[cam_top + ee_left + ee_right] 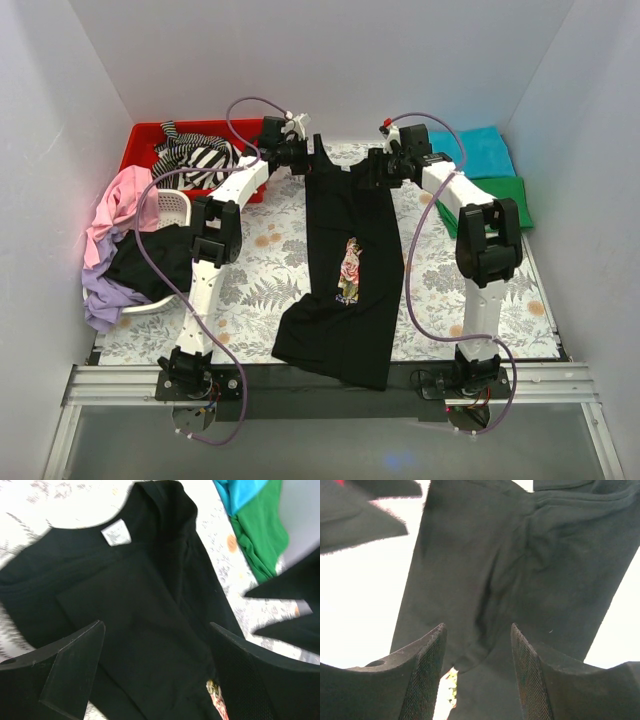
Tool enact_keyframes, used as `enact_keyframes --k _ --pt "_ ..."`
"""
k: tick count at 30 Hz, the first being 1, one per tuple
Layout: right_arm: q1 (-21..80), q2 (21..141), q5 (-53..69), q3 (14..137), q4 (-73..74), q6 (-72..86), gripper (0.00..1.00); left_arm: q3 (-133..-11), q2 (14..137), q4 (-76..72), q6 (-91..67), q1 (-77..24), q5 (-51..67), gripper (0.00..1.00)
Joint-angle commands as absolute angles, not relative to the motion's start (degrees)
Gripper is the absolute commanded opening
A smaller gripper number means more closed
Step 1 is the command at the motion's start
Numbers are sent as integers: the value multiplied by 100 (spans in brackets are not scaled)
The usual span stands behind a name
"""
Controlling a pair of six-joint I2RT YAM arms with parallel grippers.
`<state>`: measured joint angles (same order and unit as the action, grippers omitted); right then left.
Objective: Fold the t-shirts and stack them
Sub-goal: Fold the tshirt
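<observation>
A black t-shirt (345, 290) with a rose print (349, 270) lies lengthwise down the middle of the table, its sides folded in and its collar at the far end. The hem drapes over the near edge. My left gripper (299, 150) hovers at the left of the collar, jaws wide open over the black cloth (140, 605) and white neck label (116, 534). At the right shoulder, my right gripper (378, 170) is open too, with the cloth (520, 555) below its fingers (427, 665). Teal (478, 150) and green (505, 200) tees lie folded at the back right.
A red bin (145, 135) at the back left holds a striped tee (195, 155). A white slotted basket (178, 207) at the left carries pink (125, 205), lilac (105, 290) and black (150, 265) cloth. White walls close in on three sides.
</observation>
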<state>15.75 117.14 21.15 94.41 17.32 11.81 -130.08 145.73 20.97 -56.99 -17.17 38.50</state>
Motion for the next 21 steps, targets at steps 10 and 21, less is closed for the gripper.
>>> enact_keyframes --k 10,21 --pt "1476 12103 2170 9836 2109 1204 60 -13455 15371 2425 -5704 -1802 4281 83" --pt "1819 10328 2320 7525 2118 1020 59 -14194 16058 2392 -4887 -1784 3130 95"
